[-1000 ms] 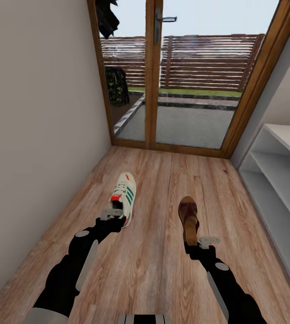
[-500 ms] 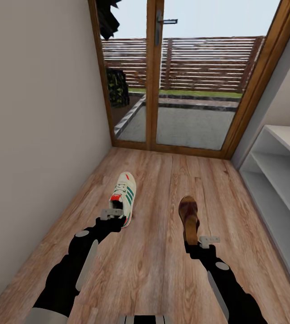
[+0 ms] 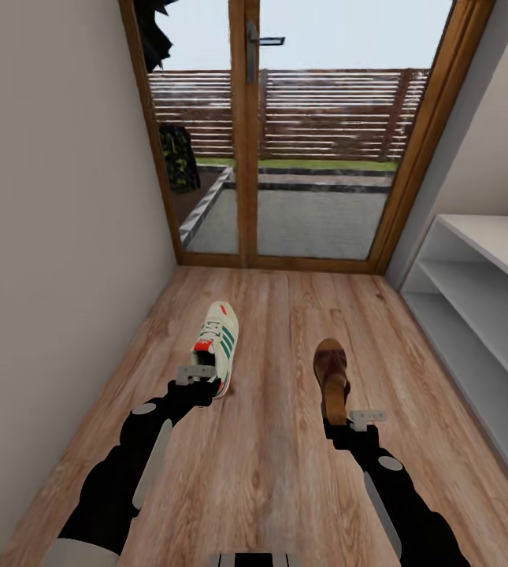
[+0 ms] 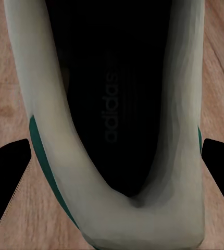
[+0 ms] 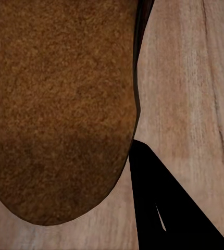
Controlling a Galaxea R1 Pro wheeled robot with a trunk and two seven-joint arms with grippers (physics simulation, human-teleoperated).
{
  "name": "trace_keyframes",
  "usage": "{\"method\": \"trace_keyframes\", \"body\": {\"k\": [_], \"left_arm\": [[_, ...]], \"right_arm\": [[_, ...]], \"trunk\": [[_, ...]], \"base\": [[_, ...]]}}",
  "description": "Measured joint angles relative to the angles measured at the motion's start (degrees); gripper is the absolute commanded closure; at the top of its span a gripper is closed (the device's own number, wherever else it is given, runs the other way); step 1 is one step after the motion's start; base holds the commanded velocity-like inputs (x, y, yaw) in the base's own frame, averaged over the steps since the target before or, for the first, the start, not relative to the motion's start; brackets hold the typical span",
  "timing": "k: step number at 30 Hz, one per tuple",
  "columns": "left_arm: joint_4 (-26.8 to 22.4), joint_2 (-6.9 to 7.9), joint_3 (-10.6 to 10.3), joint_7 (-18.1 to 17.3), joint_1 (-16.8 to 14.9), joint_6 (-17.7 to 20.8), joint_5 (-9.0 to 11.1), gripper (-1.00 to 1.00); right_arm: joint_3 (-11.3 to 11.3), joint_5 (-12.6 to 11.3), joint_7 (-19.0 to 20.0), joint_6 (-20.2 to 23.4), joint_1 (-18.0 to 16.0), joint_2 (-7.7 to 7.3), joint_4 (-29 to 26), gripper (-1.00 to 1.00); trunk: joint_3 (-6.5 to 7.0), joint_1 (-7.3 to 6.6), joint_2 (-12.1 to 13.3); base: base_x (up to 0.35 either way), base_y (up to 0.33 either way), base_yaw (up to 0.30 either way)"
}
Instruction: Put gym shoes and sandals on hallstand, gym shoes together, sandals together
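My left gripper point(image 3: 205, 383) is shut on the heel of a white gym shoe point(image 3: 220, 344) with green stripes and a red tongue patch. In the left wrist view the shoe's heel opening point(image 4: 112, 104) sits between the black fingers point(image 4: 5, 179). My right gripper point(image 3: 337, 422) is shut on the heel of a brown sandal point(image 3: 331, 378), whose tan insole point(image 5: 60, 104) shows close up beside one black finger point(image 5: 164, 208). Both shoes point away from me over the wood-plank corridor floor point(image 3: 269, 480). The light grey hallstand point(image 3: 482, 303) stands at the right. The other gym shoe and sandal are out of view.
A plain wall point(image 3: 49, 236) runs along the left. Ahead, a wood-framed glass door point(image 3: 246, 157) closes the corridor, with a fence and patio behind it. Open floor lies between the held shoes and the hallstand's low shelves.
The whole head view has swung right: the door frame sits further left and more of the hallstand shows. Both arms and the held shoes keep their places relative to me.
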Motion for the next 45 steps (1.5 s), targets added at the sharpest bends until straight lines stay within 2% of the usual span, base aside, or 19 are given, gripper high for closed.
{"method": "trace_keyframes", "body": {"k": [16, 45], "left_arm": [[0.0, 0.01, 0.0, 0.0, 0.0, 0.0, 0.0, 1.00], [0.0, 0.01, 0.0, 0.0, 0.0, 0.0, 0.0, 1.00]], "right_arm": [[-0.1, 0.0, 0.0, 0.0, 0.0, 0.00, 0.0, 1.00], [-0.1, 0.0, 0.0, 0.0, 0.0, 0.00, 0.0, 1.00]], "trunk": [[0.70, 0.00, 0.0], [1.93, 0.01, 0.0]], "base": [[0.129, 0.167, -0.273], [0.011, 0.012, -0.266]]}}
